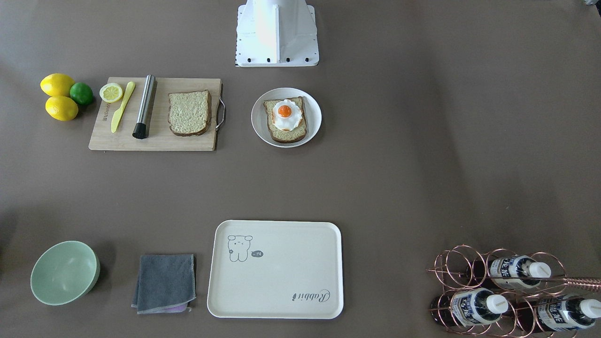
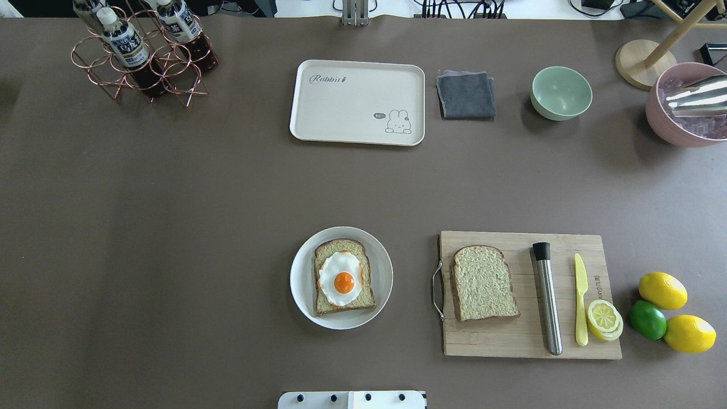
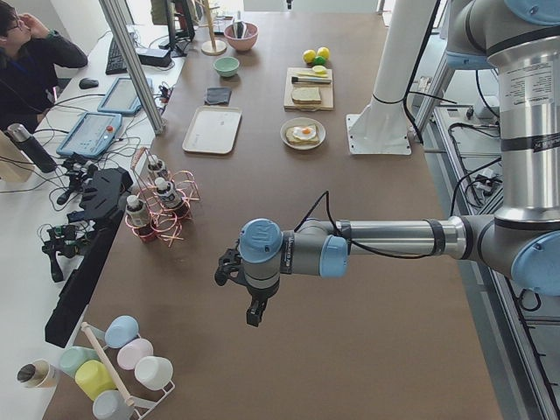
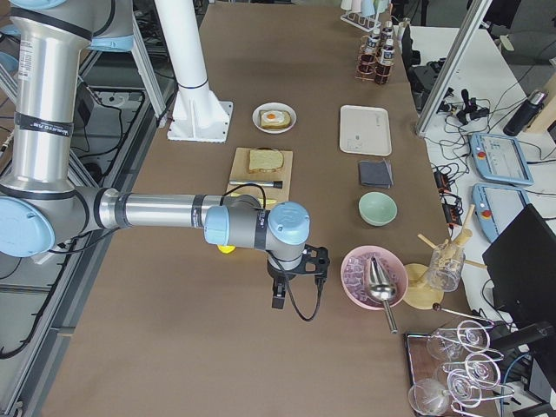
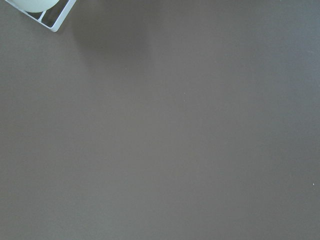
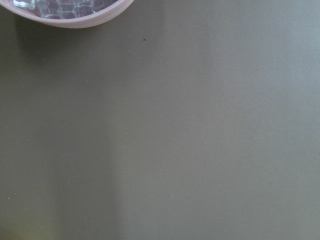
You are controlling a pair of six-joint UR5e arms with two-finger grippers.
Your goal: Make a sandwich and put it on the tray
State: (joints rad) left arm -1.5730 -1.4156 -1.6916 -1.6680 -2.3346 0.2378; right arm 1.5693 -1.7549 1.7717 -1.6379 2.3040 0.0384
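A round white plate [image 2: 384, 278] near the robot's base holds one slice of wholegrain bread [image 2: 363, 295] with a fried egg [image 2: 341, 279] on top. It also shows in the front-facing view [image 1: 312, 117]. A second bread slice [image 2: 483, 282] lies on the wooden cutting board [image 2: 590, 346]. The cream tray [image 2: 352, 108] lies bare at the far side of the table. My left gripper [image 3: 254, 311] hangs over bare table at the left end, and my right gripper [image 4: 278, 300] over the right end. Both are far from the food. I cannot tell whether they are open or shut.
The board also carries a steel muddler [image 2: 548, 298], a yellow knife [image 2: 580, 301] and a lemon half [image 2: 604, 318]. Two lemons [image 2: 662, 290] and a lime [image 2: 647, 320] lie beside it. A grey cloth [image 2: 466, 94], a green bowl [image 2: 561, 92], a pink ice bowl [image 2: 681, 108] and a bottle rack [image 2: 142, 57] line the far edge.
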